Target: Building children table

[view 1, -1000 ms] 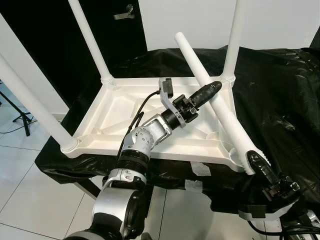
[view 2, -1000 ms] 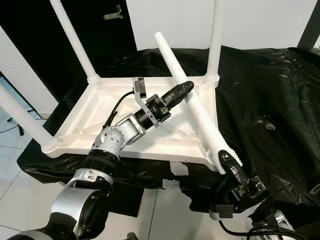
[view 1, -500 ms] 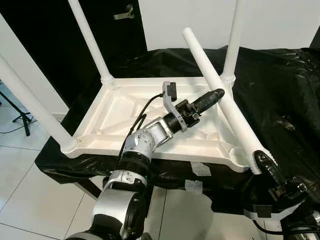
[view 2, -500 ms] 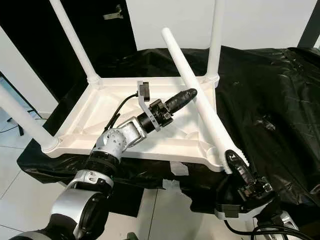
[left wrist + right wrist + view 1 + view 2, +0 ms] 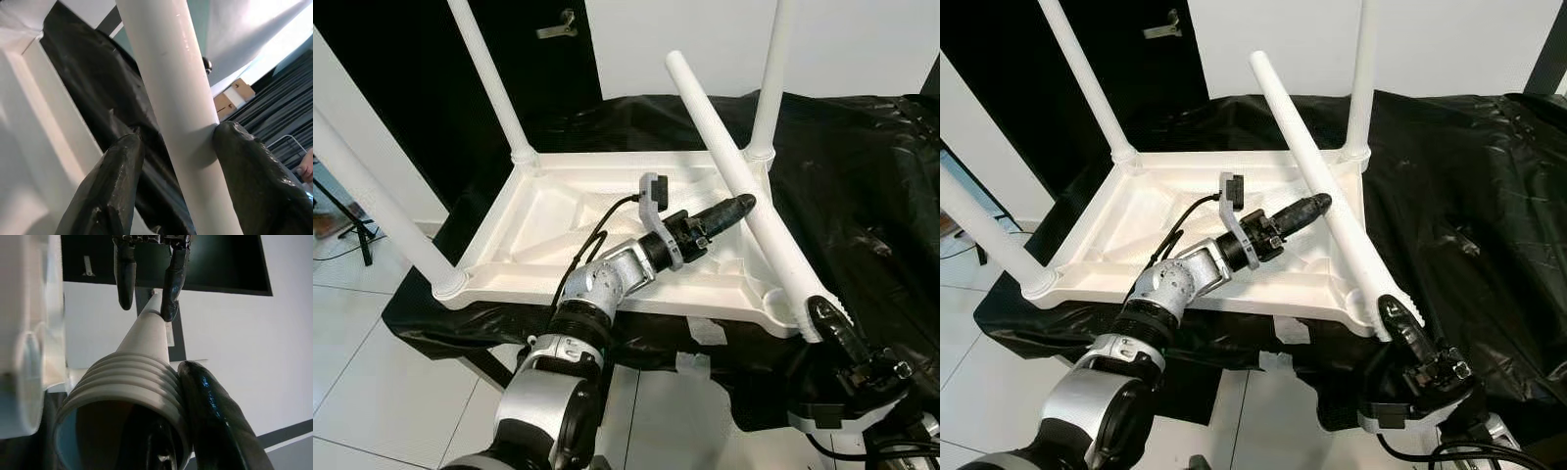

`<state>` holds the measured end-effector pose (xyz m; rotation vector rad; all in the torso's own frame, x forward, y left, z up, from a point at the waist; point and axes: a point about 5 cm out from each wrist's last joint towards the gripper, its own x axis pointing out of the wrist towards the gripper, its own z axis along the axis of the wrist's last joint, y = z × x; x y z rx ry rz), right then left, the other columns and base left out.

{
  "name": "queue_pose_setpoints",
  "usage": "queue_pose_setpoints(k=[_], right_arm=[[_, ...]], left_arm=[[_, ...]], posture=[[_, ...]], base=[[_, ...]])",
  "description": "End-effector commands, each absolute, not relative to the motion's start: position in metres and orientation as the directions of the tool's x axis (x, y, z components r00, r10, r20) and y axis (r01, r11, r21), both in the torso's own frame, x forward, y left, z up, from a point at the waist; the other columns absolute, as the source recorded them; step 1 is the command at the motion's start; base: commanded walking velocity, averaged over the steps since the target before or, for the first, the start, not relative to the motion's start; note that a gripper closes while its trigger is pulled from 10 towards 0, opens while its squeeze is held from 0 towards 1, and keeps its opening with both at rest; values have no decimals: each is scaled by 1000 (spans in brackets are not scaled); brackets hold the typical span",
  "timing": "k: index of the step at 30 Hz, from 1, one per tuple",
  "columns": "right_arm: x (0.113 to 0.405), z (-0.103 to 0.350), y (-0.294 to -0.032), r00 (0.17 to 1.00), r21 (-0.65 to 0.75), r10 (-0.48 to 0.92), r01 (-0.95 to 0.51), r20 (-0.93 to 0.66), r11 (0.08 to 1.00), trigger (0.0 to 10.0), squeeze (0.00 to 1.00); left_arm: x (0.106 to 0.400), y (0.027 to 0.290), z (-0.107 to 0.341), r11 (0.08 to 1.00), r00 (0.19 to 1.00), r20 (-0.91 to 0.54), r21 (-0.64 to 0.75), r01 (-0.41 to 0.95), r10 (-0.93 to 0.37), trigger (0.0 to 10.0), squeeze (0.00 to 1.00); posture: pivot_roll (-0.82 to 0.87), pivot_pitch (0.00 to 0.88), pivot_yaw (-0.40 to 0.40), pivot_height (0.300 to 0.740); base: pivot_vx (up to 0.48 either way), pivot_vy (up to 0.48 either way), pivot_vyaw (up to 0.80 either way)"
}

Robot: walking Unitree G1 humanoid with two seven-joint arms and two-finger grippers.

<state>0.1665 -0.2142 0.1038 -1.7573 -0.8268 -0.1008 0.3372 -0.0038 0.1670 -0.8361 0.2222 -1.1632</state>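
- Upside-down white table top (image 5: 558,220) resting on a worktop (image 5: 862,176) draped in black plastic sheeting, ribbed underside facing up.
- Three legs already upright in its corners: far left leg (image 5: 489,78), far right leg (image 5: 771,78), near left leg (image 5: 372,201).
- Loose fourth leg (image 5: 734,176) lying slanted across the right side of the top, its ribbed threaded end (image 5: 127,382) at the near right corner socket (image 5: 783,311), not yet seated upright.
- Left gripper (image 5: 736,206) reaching across the tray, fingers (image 5: 112,186) spread on either side of the loose leg at mid-length, one touching it, the other a little off.
- Right gripper (image 5: 827,321) low at the near right corner, one finger (image 5: 215,421) against the ribbed outside of the leg's open end, the other tucked inside the hollow, pinching its wall.
- Strips of pale tape (image 5: 705,333) on the sheeting at the front edge of the worktop.
- Beyond: black door with a handle (image 5: 556,27), white wall, tiled floor (image 5: 362,372) and a tripod foot (image 5: 352,235) to the left.
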Motion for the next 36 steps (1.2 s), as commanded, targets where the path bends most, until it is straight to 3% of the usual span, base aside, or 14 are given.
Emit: queue_pose_setpoints(k=[1,10,25,26,27,28,32,33,34,35,36], right_arm=[[165,103,-210,727,-801,485,593,485,-88,0,0],[158,77,-209,758,-851,509,518,408,-88,0,0],[166,84,-211,719,-830,561,549,410,-96,0,0],[166,84,-212,716,-830,567,549,406,-99,0,0],[166,84,-212,716,-830,567,549,406,-99,0,0],[166,85,-214,715,-831,573,547,401,-101,0,0],[166,86,-214,711,-837,586,539,388,-100,0,0],[166,87,-214,710,-837,589,537,386,-100,0,0],[166,87,-214,709,-838,591,537,385,-99,0,0],[166,88,-213,706,-838,596,537,383,-97,0,0],[166,89,-213,703,-838,600,537,382,-96,0,0]], left_arm=[[330,-31,177,80,361,282,-681,728,-889,10000,0],[338,-35,191,83,381,310,-671,737,-871,10000,0],[338,-39,194,87,356,303,-641,762,-884,10000,0],[338,-40,196,75,347,314,-637,768,-883,10000,937],[338,-40,196,75,347,314,-637,768,-883,10000,937],[337,-41,197,64,335,324,-627,776,-885,10000,1000],[335,-47,202,60,317,333,-600,798,-888,10000,1000],[336,-48,203,76,325,324,-594,801,-888,10000,580],[336,-49,203,89,332,317,-590,802,-888,10000,71],[337,-51,203,98,338,311,-590,801,-888,10000,0],[337,-51,203,102,341,308,-592,800,-888,10000,0]], posture=[[-53,0,87,740],[-39,0,83,740],[-41,0,85,740],[-45,0,81,740],[-45,0,81,740],[-46,0,79,740],[-47,0,71,740],[-46,0,69,740],[-45,0,67,740],[-47,0,67,740],[-47,0,66,740]], base=[[0,0,0],[0,0,0],[0,0,0],[0,0,0],[0,0,0],[0,0,0],[0,0,0],[0,0,0],[0,0,0],[0,0,0],[0,0,0]])
